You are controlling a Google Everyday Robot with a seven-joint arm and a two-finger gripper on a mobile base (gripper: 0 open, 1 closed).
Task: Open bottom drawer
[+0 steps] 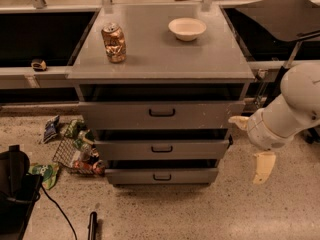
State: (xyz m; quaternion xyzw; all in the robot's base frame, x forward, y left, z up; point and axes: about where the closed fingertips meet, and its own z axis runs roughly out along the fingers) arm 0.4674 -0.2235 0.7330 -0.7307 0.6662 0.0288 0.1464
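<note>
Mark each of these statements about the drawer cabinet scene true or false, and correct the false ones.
1. The gripper hangs to the right of the cabinet, touching no drawer handle. True.
2. A can stands on the cabinet top, left of the bowl. True.
3. The bowl sits inside the bottom drawer. False: it rests on the cabinet top.
4. The bottom drawer has the tallest front of the three. False: its front is the shortest; the top drawer has the tallest.
5. A wire basket lies on the floor to the right of the cabinet. False: it lies to the left, beside the lower drawers.
</note>
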